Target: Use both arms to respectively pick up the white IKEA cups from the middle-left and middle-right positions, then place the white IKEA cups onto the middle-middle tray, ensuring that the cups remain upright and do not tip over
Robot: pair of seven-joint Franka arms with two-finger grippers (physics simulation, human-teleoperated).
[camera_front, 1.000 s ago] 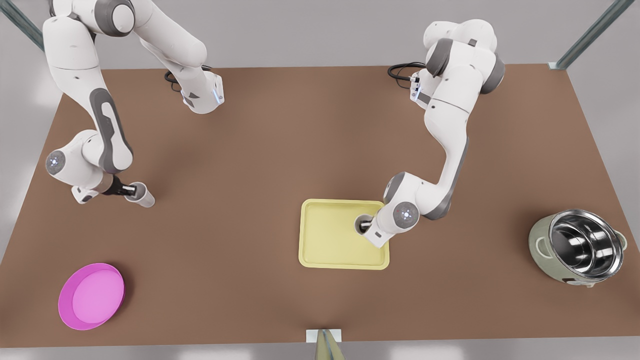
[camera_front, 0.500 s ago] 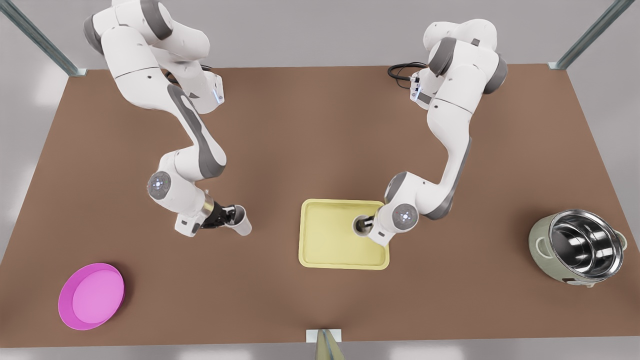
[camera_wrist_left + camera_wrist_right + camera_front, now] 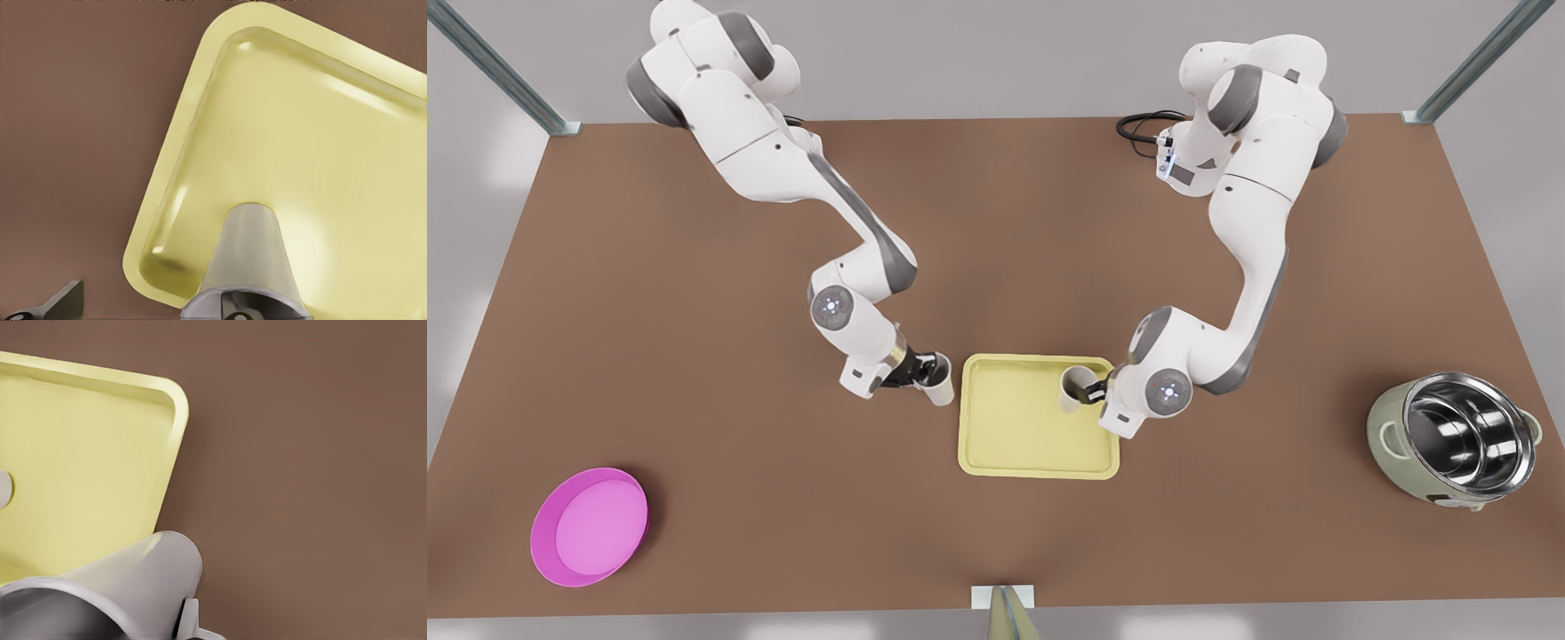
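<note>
Left gripper [image 3: 1094,392] has released one cup [image 3: 1074,389], upright on the tray [image 3: 1014,444]. Right gripper [image 3: 923,370] grips the second cup [image 3: 940,389] just beside the tray's edge. Only the second placement remains.

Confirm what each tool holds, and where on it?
Left tool: nothing, its white cup stands on the tray. Right tool: other cup, near the rim.
</note>
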